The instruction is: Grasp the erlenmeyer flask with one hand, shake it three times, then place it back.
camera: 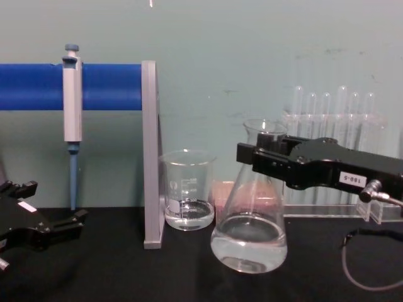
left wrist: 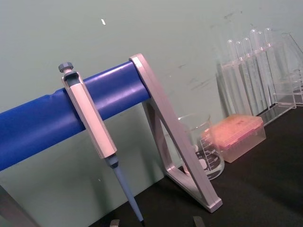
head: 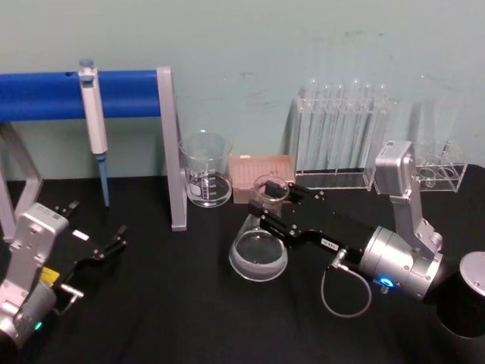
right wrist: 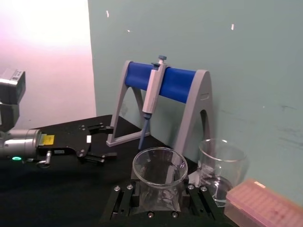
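Lit dimly and evenly, without hard edges. Noted pale glints on erlenmeyer flask [camera: 249, 233] and beaker [camera: 187, 189]. Recorded soft grey shadow on wall [head: 250, 61] just left of test tube rack [head: 341, 129]. Logged washed-out glare on pale panel [right wrist: 42, 56], far left, right wrist view. Found matte black table [head: 189, 303] swallowing light.

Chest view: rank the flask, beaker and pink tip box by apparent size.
1. erlenmeyer flask: largest, though also nearest the camera.
2. beaker: clearly smaller, standing farther back.
3. pink tip box: least showing, but partly hidden behind the flask, so its rank against the beaker is unsure.
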